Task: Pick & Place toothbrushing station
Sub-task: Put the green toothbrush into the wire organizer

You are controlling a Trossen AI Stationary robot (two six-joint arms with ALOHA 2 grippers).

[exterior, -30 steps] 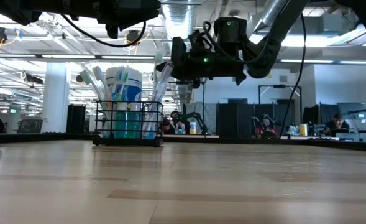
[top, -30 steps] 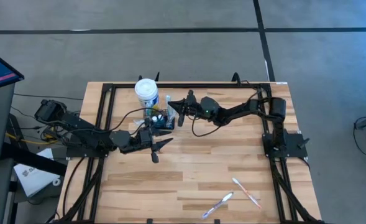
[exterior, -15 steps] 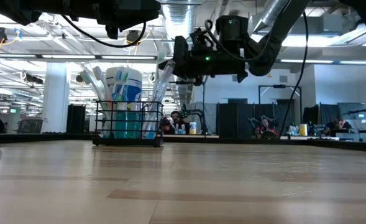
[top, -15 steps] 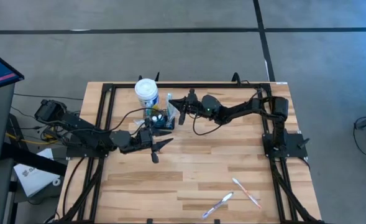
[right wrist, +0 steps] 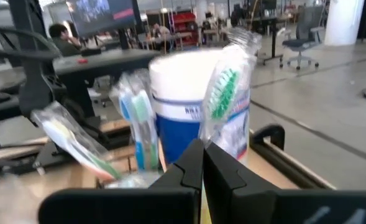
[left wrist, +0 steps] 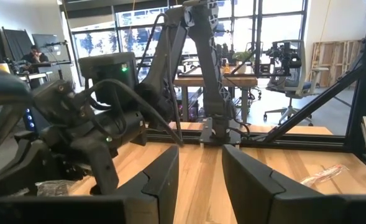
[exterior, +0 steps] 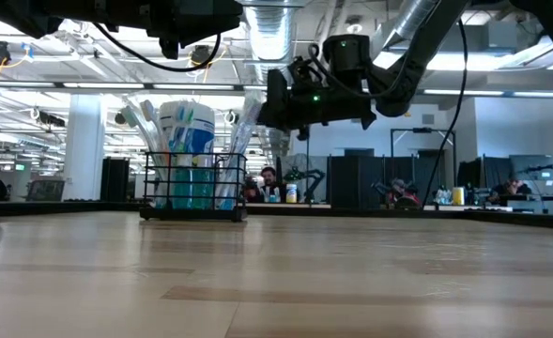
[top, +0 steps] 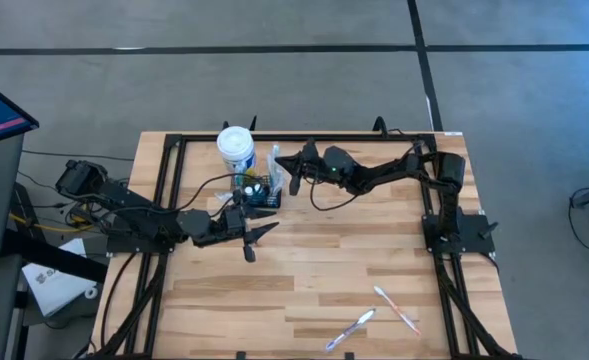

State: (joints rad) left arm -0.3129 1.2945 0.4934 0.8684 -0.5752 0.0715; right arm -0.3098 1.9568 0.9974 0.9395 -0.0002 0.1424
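Observation:
The toothbrushing station [top: 258, 190] is a black wire caddy [exterior: 193, 191] standing on its base at the table's far left, with several wrapped toothbrushes sticking up out of it. A white blue-labelled tub [top: 236, 147] stands just beyond it. My right gripper [top: 284, 170] hovers shut on the caddy's right, level and pointing at it. In the right wrist view its shut fingertips [right wrist: 202, 155] hold a wrapped green-bristled toothbrush [right wrist: 225, 87] just before the tub [right wrist: 183, 106]. My left gripper [top: 261, 238] waits open on the caddy's near side, its fingers [left wrist: 164, 177] holding nothing.
Two wrapped toothbrushes [top: 354, 328] [top: 396, 308] lie near the table's front right. A black frame [top: 174, 150] runs around the table's edges. The middle of the wooden table [top: 314, 260] is bare. People sit at desks in the room beyond the table.
My right gripper has drifted a little toward the table's far edge beside the caddy, staying shut and level. The caddy and its toothbrushes have stayed where they were.

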